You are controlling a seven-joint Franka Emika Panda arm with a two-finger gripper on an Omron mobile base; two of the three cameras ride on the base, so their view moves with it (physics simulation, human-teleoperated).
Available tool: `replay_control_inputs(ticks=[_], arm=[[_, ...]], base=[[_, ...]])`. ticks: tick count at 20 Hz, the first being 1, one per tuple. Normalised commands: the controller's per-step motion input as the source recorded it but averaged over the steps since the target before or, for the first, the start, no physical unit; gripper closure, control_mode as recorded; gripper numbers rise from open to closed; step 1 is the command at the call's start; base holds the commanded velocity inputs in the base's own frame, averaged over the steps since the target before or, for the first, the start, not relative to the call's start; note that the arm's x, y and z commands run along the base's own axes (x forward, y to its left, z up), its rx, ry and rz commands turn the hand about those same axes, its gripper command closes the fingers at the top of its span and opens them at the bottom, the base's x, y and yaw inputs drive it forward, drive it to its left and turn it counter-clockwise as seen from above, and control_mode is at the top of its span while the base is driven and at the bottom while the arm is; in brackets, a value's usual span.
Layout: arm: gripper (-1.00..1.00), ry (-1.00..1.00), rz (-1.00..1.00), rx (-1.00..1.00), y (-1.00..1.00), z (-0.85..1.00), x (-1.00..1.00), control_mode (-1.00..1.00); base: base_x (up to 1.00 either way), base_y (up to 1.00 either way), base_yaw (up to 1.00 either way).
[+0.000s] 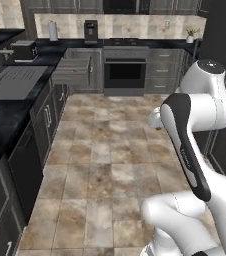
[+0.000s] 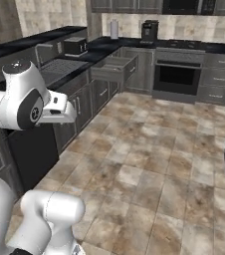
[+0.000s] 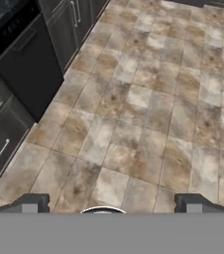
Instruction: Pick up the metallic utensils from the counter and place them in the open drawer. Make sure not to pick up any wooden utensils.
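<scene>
From the left base camera, the black counter runs along the left wall, its near end cut off by the frame. The open drawer juts out at the far corner; its inside is partly visible from this angle, and no utensils can be made out at this distance.

From the right base camera, the drawer shows a flat grey inside, too small to read.

In the hand camera, the gripper hangs over tiled floor, fingertips spread wide, holding nothing.
</scene>
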Motion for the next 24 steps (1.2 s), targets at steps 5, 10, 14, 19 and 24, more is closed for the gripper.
replay_control_inputs(ticks=[5, 10, 14, 19, 24], arm=[[-1.0, 0.0, 0.0, 0.0, 0.0, 0.0, 0.0, 1.0], [-1.0, 0.0, 0.0, 0.0, 0.0, 0.0, 0.0, 1.0], [-1.0, 0.0, 0.0, 0.0, 0.0, 0.0, 0.0, 1.0], [-1.0, 0.0, 0.0, 0.0, 0.0, 0.0, 0.0, 1.0], [-1.0, 0.0, 0.0, 0.0, 0.0, 0.0, 0.0, 1.0]], base=[[-1.0, 0.0, -0.09], [-1.0, 0.0, -0.13], [-1.0, 0.0, -0.11], [-1.0, 0.01, -0.12], [-0.63, 0.38, -0.15]])
